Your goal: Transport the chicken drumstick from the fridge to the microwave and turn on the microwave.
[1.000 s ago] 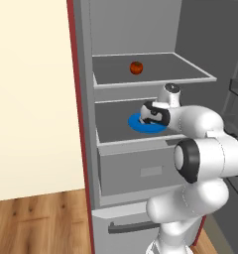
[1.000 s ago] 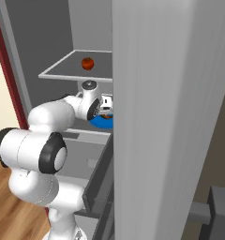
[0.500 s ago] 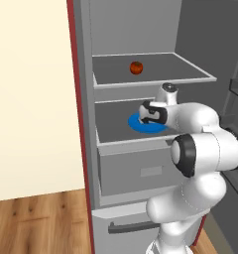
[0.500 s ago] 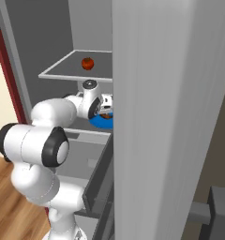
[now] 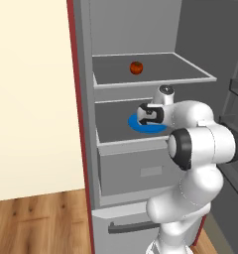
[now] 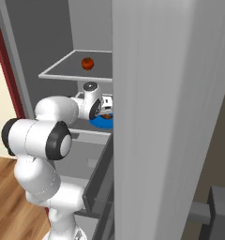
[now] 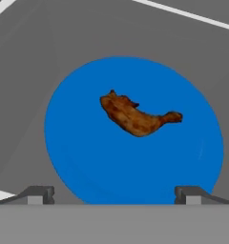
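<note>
The chicken drumstick [image 7: 135, 116], small and brown, lies on a blue plate [image 7: 88, 157] on the fridge's [image 5: 84, 99] middle shelf. My gripper [image 7: 114, 194] hovers just above the plate's near edge, open, with nothing between its fingers [image 7: 40, 193]. The drumstick lies ahead of the tips, apart from them. From the base, the gripper [image 5: 146, 118] reaches into the fridge over the blue plate [image 5: 151, 129]; from the right side the gripper [image 6: 105, 111] sits above the plate [image 6: 101, 123] beside the door edge. The microwave is out of view.
A round red-orange fruit [image 5: 136, 68] sits on the upper shelf, also the fruit [image 6: 87, 63] from the right. A grey drawer [image 5: 141, 168] lies below the plate's shelf. The open fridge door [image 6: 170, 117] stands close on the right.
The arm's elbow has risen slightly and shifted left. The hand has stayed over the blue plate, still open.
</note>
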Motion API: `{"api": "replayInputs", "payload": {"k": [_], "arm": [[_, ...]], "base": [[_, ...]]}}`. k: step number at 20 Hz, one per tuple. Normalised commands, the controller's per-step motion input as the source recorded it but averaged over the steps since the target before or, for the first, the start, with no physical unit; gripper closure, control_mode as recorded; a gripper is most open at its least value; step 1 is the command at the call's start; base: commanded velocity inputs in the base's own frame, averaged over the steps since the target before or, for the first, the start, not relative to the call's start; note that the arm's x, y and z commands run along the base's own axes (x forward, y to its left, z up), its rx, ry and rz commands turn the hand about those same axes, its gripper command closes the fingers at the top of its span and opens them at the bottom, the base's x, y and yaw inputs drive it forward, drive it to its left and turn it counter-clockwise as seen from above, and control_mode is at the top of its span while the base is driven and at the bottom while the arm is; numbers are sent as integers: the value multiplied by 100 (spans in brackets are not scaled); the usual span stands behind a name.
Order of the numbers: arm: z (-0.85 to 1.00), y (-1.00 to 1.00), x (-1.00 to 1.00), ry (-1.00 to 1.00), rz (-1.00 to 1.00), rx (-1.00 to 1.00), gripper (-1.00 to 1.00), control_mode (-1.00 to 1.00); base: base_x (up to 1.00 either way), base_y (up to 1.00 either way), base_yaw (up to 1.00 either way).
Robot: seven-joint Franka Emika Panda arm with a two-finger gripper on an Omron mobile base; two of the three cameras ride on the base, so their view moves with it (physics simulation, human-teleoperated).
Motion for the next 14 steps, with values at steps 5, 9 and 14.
{"api": "replayInputs", "payload": {"k": [5,9,14], "arm": [[0,0,14,0,3,0,-100,-100],[-6,0,13,0,6,-3,-100,-100],[-10,-5,16,0,9,-4,-100,-100]], "base": [[0,0,0],[0,0,0],[0,0,0]]}}
